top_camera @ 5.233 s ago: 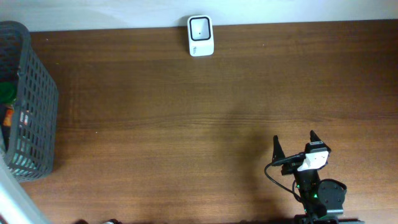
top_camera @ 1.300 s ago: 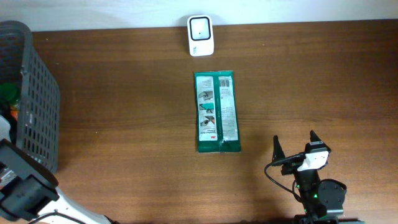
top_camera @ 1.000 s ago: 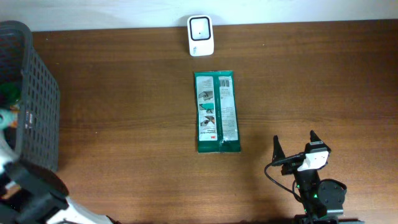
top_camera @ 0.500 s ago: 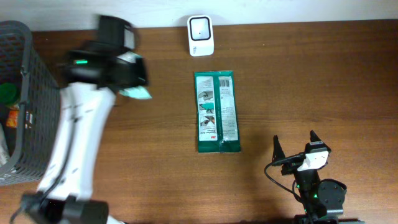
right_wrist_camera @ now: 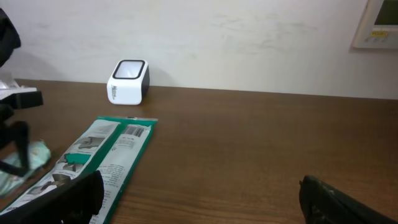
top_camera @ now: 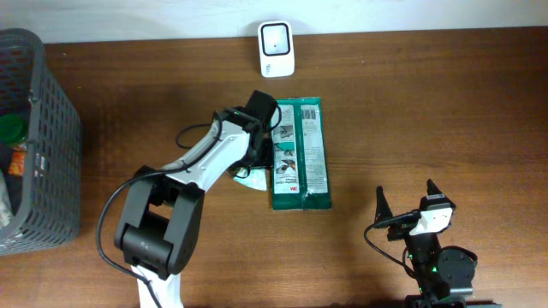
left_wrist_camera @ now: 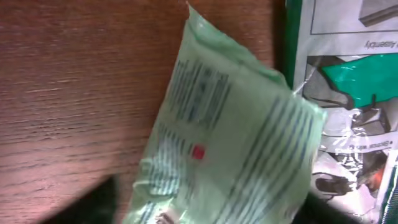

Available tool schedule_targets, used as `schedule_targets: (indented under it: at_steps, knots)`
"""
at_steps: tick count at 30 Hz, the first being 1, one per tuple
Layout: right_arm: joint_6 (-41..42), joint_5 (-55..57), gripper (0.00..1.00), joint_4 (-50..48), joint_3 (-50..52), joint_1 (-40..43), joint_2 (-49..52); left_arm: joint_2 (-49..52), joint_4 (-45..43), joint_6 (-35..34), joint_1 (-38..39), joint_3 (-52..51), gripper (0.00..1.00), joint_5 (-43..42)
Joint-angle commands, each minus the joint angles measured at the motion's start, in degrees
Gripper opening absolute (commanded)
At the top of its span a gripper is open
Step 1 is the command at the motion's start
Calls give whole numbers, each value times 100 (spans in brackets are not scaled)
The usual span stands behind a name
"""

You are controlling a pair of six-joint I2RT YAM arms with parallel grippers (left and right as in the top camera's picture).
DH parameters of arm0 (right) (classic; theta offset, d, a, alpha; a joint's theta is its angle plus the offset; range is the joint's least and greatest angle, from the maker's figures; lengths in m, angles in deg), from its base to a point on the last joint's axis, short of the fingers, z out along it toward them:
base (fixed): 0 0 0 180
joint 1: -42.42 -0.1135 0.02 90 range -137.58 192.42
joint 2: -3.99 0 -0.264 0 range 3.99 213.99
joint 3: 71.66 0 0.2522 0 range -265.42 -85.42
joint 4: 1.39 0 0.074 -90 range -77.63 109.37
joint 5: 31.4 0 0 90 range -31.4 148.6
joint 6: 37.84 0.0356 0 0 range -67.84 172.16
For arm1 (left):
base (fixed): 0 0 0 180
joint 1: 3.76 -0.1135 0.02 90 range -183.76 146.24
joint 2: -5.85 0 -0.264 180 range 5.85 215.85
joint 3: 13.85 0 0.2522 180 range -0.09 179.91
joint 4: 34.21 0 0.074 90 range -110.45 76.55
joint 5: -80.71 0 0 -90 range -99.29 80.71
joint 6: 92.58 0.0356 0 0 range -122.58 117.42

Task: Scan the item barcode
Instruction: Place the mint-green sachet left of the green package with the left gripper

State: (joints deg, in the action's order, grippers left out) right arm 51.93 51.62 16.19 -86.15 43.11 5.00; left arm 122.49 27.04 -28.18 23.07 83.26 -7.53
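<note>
Green pack, barcode up, pale pouch

- Worktop: finished in reddish-brown wood grain.
- Scanner: cased in white, with a dark square window.
- Long packet: bordered in dark green; white panels are printed with black text, teal pictures and a black barcode.
- Small pouch: pale green, printed with dark lines of text and one small red square.
- Basket: grey, patterned as an open grid; green and orange are glimpsed inside.
- Left arm: white shells, black joints.
- Right gripper: black, backed by a white block.
</note>
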Motion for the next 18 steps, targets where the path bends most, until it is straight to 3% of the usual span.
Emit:
schedule_targets:
  at_steps: [1, 6, 12, 18]
  knots:
    - [-13, 9, 98, 7, 42, -31, -28, -94, 105, -44, -35, 372, 99, -50]
    - [-13, 9, 98, 7, 42, -31, -28, -1115, 1318, 557, -730, 2590, 99, 431]
    - [-13, 9, 98, 7, 42, -31, -28, -2256, 2035, 643, -1899, 3156, 99, 1773]
    - [-13, 9, 98, 7, 42, -31, -28, -2946, 2103, 638, -4052, 3156, 99, 1928]
